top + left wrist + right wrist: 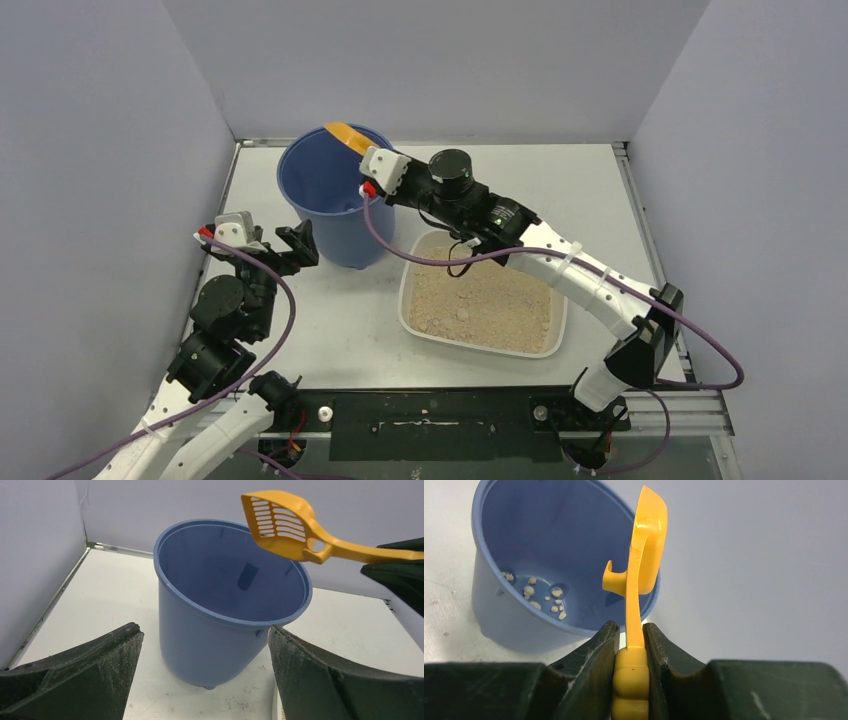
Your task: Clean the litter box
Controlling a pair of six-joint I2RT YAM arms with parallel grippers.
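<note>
Top view. The litter box sits on the table just beside the bucket, to its right and nearer the arm bases. Its long axis runs left to right, slightly skewed, and tan granules cover the floor. The right forearm crosses its far edge and hides that rim. The right gripper is over the bucket's far-right rim. Only an orange sliver of the scoop shows past it. The left gripper is beside the bucket's left wall, touching nothing that I can see.

Left wrist view. Both fingers are cut off by the frame. They are spread wide with nothing between them, and the bucket stands apart beyond them. The scoop hangs over the bucket's right rim, slotted head leftward. I can't identify the white sliver at the bottom edge.

Right wrist view. The right gripper is clamped tight on the scoop handle. The scoop is turned on edge, so its slots are hidden. Pale clumps lie on the floor of the bucket. The litter box is out of frame.
</note>
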